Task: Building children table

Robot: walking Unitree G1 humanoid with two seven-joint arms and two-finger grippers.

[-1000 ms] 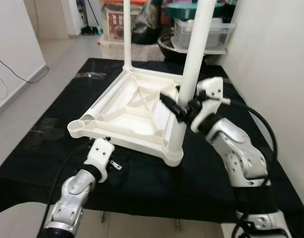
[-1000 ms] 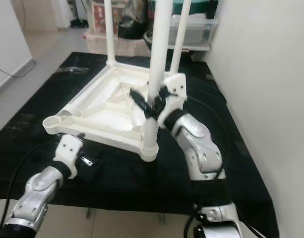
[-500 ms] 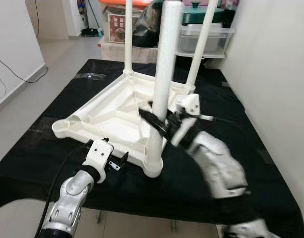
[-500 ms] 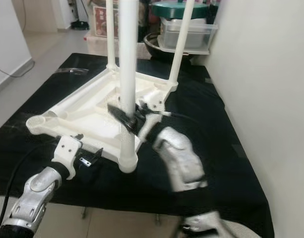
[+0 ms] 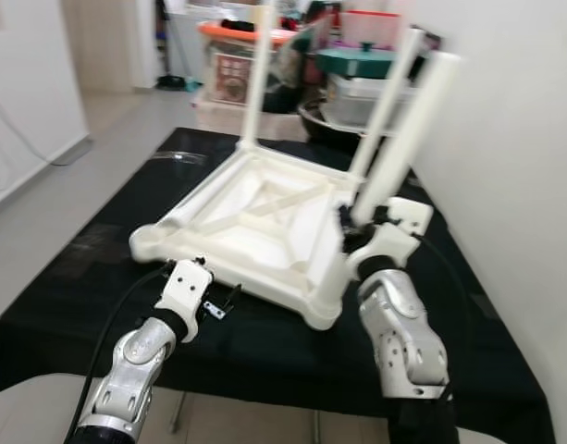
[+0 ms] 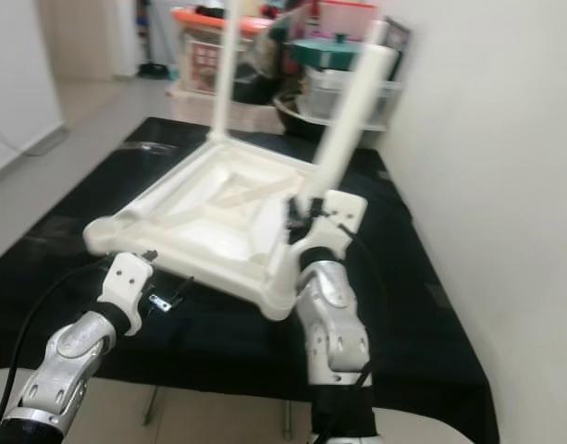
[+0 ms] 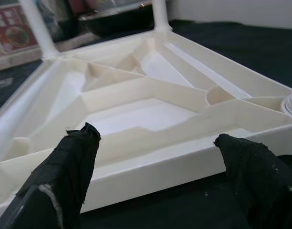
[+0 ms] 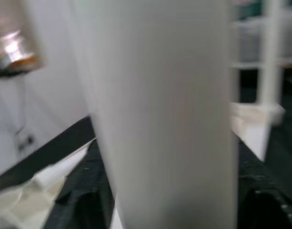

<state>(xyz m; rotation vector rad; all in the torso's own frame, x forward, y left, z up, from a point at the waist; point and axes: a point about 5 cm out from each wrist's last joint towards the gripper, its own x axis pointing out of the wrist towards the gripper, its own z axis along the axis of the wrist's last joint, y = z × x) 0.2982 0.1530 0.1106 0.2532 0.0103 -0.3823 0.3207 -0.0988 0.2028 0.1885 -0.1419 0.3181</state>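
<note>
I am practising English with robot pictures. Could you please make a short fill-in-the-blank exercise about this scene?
1. The white plastic table top lies upside down on a ____ cloth.
2. The ____ gripper is closed on the nearest white tubular leg.
3. The left gripper, in front of the table top's near edge, is ____ and holds nothing.
4. In total, ____ legs stand in the table top.

Missing words: black; right; open; three

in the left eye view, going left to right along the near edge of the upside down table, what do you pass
empty leg socket at the left corner → left gripper → tabletop's near rim → near-right leg → right gripper clamped on that leg
</note>
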